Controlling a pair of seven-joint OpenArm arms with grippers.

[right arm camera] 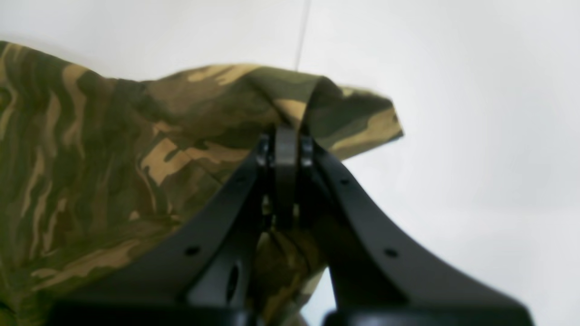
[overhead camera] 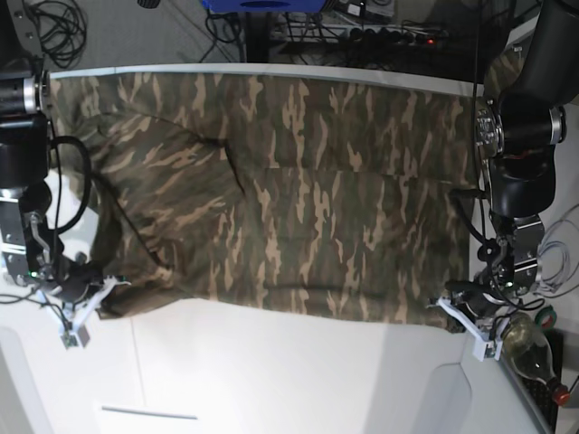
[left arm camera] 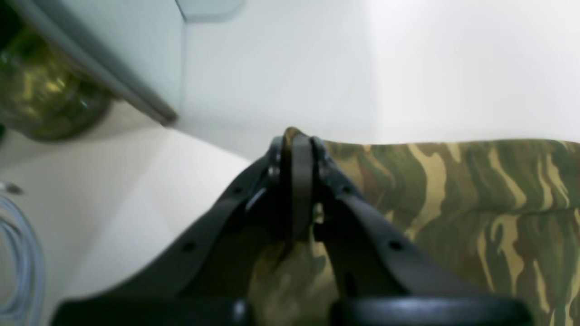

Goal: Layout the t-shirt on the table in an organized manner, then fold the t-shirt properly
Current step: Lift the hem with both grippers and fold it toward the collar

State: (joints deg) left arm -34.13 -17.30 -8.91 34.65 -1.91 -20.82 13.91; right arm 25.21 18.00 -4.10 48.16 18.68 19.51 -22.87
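Note:
The camouflage t-shirt lies spread wide over the white table, reaching from the far edge to about the middle. My left gripper is shut on the shirt's near corner; in the base view it sits at the right. My right gripper is shut on a raised fold of the shirt at its other near corner, at the left of the base view. Cloth drapes between and under both pairs of fingers.
A glass bottle lies by the table's right edge, close to the left arm, and shows blurred in the left wrist view. Cables lie beside it. A thin seam crosses the table. More cables and a blue object sit behind the far edge.

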